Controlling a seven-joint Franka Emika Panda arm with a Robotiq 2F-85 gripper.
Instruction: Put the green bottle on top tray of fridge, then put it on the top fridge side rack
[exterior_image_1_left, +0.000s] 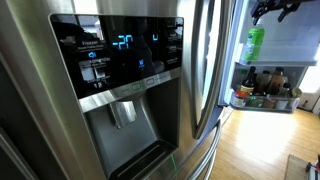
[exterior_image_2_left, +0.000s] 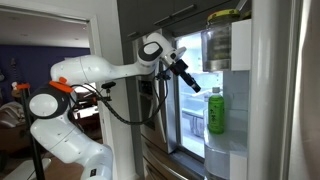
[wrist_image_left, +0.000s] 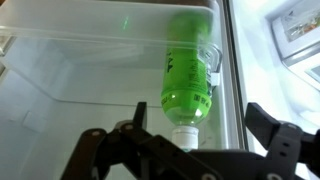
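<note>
The green bottle (exterior_image_2_left: 216, 112) stands upright in a white side rack of the open fridge door (exterior_image_2_left: 226, 140). It also shows in an exterior view (exterior_image_1_left: 256, 42) and in the wrist view (wrist_image_left: 188, 75), where the picture is upside down and its whitish cap points at the camera. My gripper (wrist_image_left: 185, 150) is open and empty, with one finger on each side of the view and the bottle a short way off. In an exterior view the gripper (exterior_image_2_left: 191, 84) hangs up and to the left of the bottle. It shows dark at the top edge in an exterior view (exterior_image_1_left: 278, 10).
The steel fridge door with the black dispenser panel and blue display (exterior_image_1_left: 120, 50) fills the near view. Several dark brown bottles (exterior_image_1_left: 266, 84) stand in a lower door rack. A yellow-green container (exterior_image_2_left: 222, 18) sits in the rack above the bottle. Clear shelves (wrist_image_left: 90, 60) lie beside it.
</note>
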